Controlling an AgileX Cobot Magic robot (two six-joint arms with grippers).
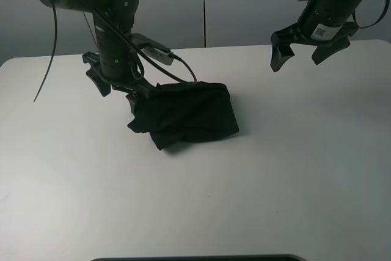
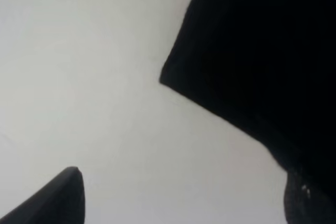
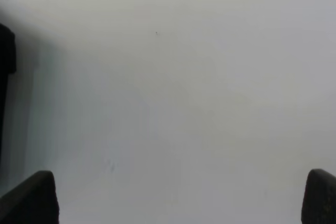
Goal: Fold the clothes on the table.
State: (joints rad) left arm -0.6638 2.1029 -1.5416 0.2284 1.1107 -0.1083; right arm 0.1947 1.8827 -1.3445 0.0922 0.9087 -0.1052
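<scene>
A black garment (image 1: pixel 190 114) lies folded into a compact bundle on the white table (image 1: pixel 287 181), a little left of centre. My left gripper (image 1: pixel 117 93) is open at the garment's left edge, low over the table. In the left wrist view the garment (image 2: pixel 262 51) fills one side, and one fingertip (image 2: pixel 58 200) is over bare table while the other is against the cloth. My right gripper (image 1: pixel 300 56) is open and empty, raised above the table at the back right, well apart from the garment. The right wrist view shows its fingertips (image 3: pixel 31 198) spread over bare table.
A grey wall (image 1: pixel 244 4) runs behind the table. A dark strip (image 1: pixel 195 258) lies along the table's front edge. A cable (image 1: pixel 177 68) hangs from the left arm over the garment's back edge.
</scene>
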